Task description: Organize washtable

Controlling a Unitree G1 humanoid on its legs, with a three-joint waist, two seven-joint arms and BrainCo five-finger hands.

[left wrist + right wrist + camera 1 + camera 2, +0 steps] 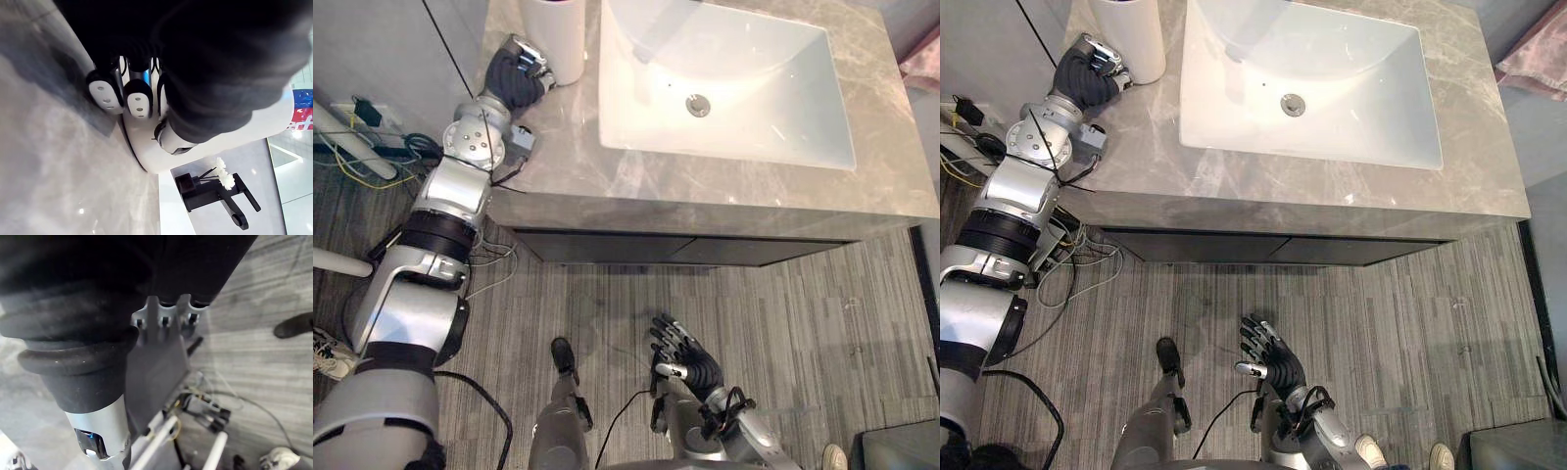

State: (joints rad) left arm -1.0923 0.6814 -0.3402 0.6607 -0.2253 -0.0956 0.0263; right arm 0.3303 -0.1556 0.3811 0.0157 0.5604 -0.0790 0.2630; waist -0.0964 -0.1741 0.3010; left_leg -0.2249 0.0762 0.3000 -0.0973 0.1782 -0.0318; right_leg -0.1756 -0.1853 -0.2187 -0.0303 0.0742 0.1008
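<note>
Marble table (570,168) with white sink (744,93): left robot hand (517,70) closed in a fist beside cup (558,34) left of sink; right robot hand (683,354), fingers spread apart, hangs over floor (803,313) below sink.

The table (724,186) top is grey-beige marble with pale, cloudy veining, and its cabinet front (685,251) is near black. The sink (754,88) is plain glossy white with a silver drain (698,105). The cup (558,34) is plain white. The floor (822,313) is grey with fine streaks. A cloth (1538,59) is pink. The faucet (215,198) is black, with white flowers (222,176) beside it. The left hand (515,74) and right hand (685,358) have dark ribbed covers and silver fingers.
</note>
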